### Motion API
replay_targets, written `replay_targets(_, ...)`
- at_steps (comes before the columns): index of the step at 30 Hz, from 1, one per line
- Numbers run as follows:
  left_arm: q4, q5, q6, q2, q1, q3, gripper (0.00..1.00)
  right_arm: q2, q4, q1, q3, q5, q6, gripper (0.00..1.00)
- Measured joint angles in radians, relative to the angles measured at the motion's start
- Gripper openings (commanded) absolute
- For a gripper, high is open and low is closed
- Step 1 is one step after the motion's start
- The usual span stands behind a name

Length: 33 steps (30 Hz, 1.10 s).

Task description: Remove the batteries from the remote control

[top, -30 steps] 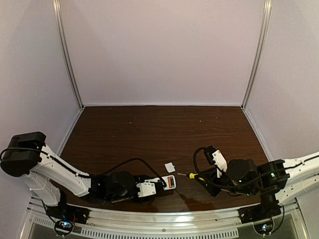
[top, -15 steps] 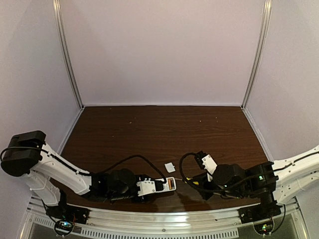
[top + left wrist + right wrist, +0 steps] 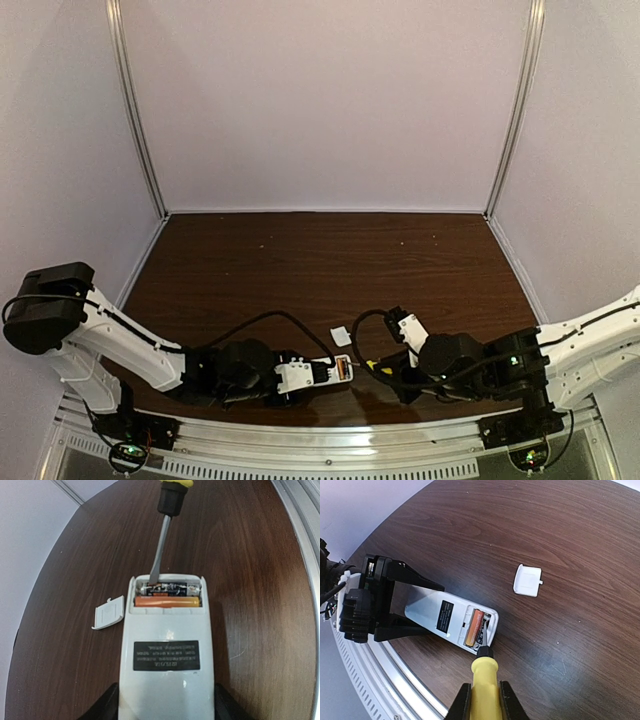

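The white remote control [image 3: 167, 650] lies back-side up on the table, its battery bay open. My left gripper [image 3: 166, 707] is shut on its lower body. An orange battery [image 3: 167, 601] and a dark battery [image 3: 170, 588] sit side by side in the bay; both also show in the right wrist view, the orange one [image 3: 473, 626] beside the dark one [image 3: 482, 630]. My right gripper [image 3: 483, 700] is shut on the yellow-handled screwdriver [image 3: 485, 672]. Its blade tip [image 3: 153, 580] rests on the dark battery. In the top view the remote [image 3: 338, 371] lies between the two grippers.
The small white square cover piece [image 3: 527, 580] lies loose on the table just beyond the remote, also in the left wrist view [image 3: 108, 612] and the top view [image 3: 341, 335]. The table's metal front rail [image 3: 385, 680] runs close in front of the remote.
My right arm has moved left toward the remote, bringing the screwdriver tip into the battery bay. My left gripper, still holding the remote, has shifted only slightly.
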State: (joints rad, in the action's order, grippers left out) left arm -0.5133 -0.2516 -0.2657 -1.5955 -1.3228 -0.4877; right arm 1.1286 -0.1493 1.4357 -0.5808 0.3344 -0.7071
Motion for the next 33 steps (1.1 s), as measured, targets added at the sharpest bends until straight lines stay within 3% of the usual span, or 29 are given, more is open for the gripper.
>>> replay_targets(17, 0.028, -0.018, 0.007, 0.000, 0.002, 0.000, 0.00, 0.058, 0.008, 0.003, -0.011, 0.001, -0.019, 0.00)
replay_targets(33, 0.093, -0.031, 0.023, 0.000, 0.008, -0.004, 0.00, 0.233, -0.079, 0.023, -0.154, 0.040, -0.066, 0.00)
